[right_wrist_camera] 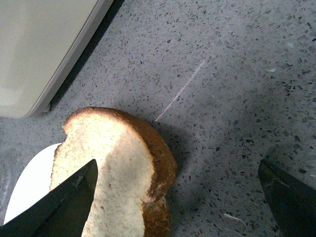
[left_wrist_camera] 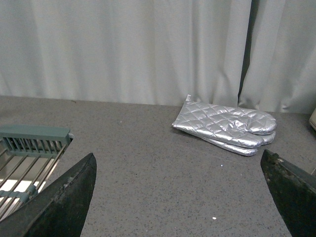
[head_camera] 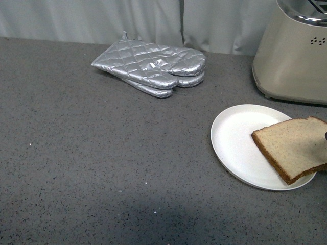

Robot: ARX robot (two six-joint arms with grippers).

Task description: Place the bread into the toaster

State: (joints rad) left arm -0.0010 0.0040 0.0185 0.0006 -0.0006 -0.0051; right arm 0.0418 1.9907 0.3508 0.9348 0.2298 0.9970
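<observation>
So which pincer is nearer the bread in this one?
Right. The right pincer hangs open close over the bread. The left pincer is open, facing the oven mitts, with no bread in its view.

Worktop: grey speckled stone-look surface, matt, finely grained. Oven mitts: quilted silver cloth, shiny. Toaster: beige metallic body with a smooth satin sheen and a glossy chrome top. Plate: white, smooth, matt. Bread: porous pale crumb, rougher dark crust. Curtain: pale matt cloth. Fingers: dark, matt, scuffed.
</observation>
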